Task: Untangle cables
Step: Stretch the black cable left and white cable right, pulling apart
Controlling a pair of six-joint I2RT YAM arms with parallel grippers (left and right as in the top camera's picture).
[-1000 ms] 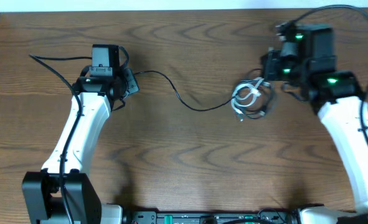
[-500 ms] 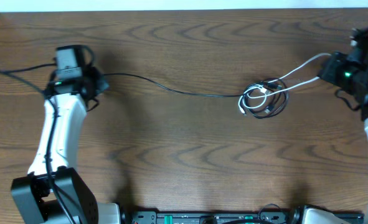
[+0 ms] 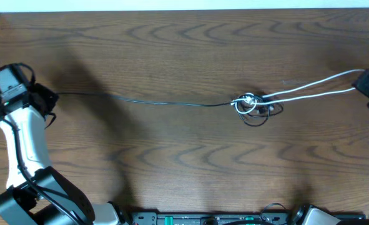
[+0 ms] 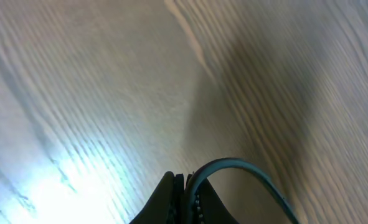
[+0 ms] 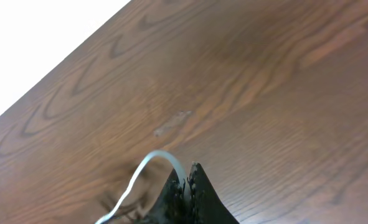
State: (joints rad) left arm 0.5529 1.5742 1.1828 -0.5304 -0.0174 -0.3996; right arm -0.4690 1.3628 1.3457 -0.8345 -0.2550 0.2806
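1. Cables (image 3: 246, 103): black is pinched near one end, white partway along, at a fold. Left fingers (image 4: 170, 199) are fully closed on the black cable (image 4: 233, 160), which arcs out of the tips and heads for the knot (image 3: 251, 106).
2. Right fingers (image 5: 201, 190) are likewise fully closed, on the white cable (image 5: 157, 153), which curls out of the grip and runs back toward the knot.
3. Why so, my read: holding the black cable and the white fold well apart on opposite sides of the knot takes up slack and shows which strand goes where.
4. Black run lies nearly straight on the bench (image 3: 184, 37), from well left of the knot right into it. Barely any slack, I'd say.
5. White run leaves the knot's right side as two strands, close together at the knot and spreading toward the right fingers. Looks doubled over. Can't tell which strand carries the plug.
6. Knot itself is a small tight ball with white loops on top and a loose black loop hanging off its near side. Both cables are wound together there, so the task isn't done.
7. Risk, as I judge it: more outward pull cinches the knot instead of freeing it. Next move likely needs one cable let go and a loop picked open at the knot.
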